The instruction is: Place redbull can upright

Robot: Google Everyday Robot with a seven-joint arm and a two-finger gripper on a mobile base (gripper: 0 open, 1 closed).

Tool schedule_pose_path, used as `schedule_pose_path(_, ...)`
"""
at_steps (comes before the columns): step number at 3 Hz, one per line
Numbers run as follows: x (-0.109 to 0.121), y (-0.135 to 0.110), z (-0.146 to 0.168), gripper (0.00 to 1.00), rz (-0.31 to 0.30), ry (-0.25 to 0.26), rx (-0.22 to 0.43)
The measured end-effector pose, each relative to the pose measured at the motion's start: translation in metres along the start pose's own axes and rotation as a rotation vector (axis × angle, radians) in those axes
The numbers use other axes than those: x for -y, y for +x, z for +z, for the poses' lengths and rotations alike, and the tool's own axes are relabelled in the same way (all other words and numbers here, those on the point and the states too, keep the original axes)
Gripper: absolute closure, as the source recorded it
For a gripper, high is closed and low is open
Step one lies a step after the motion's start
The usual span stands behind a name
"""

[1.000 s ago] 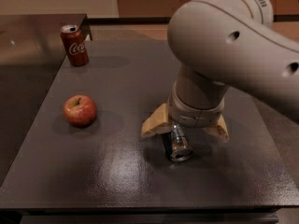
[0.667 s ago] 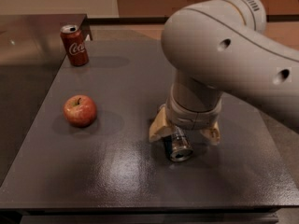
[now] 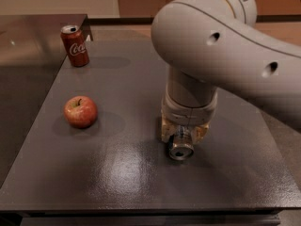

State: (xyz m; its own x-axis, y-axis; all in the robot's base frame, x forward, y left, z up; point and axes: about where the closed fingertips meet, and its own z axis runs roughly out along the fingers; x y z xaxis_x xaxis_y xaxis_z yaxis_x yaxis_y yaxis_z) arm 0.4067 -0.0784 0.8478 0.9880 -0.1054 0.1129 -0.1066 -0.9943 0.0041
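- Silver at its round top, the slim, blue-panelled metal redbull can [image 3: 181, 150] lies on its side on the dark grey glossy tabletop [image 3: 117, 178], right of centre. Its top faces the camera, so the task is not yet done.
- The tan-fingered two-finger gripper [image 3: 182, 136] comes straight down over the can from the bulky pale grey robot arm [image 3: 211, 46]. Its fingers are closing in on the can's two sides, but it does not yet hold the can by the body.
- This side-on grip would probably leave both ends free, so the can could be lifted and turned base-down.
- A round red apple [image 3: 81, 112] sits well apart to the left. An upright red Coca-Cola can [image 3: 75, 46] stands at the far left corner, and neither crowds the spot.
- The can's body and base are hidden behind the gripper.
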Motion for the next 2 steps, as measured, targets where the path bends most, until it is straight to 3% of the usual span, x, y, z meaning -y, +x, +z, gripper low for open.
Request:
schedule_pose_path(1, 0.010, 0.011, -0.011, 0.91, 0.098, 0.038, 0.070)
schedule_pose_path(2, 0.029, 0.034, -0.034, 1.00, 0.271, 0.114, 0.173)
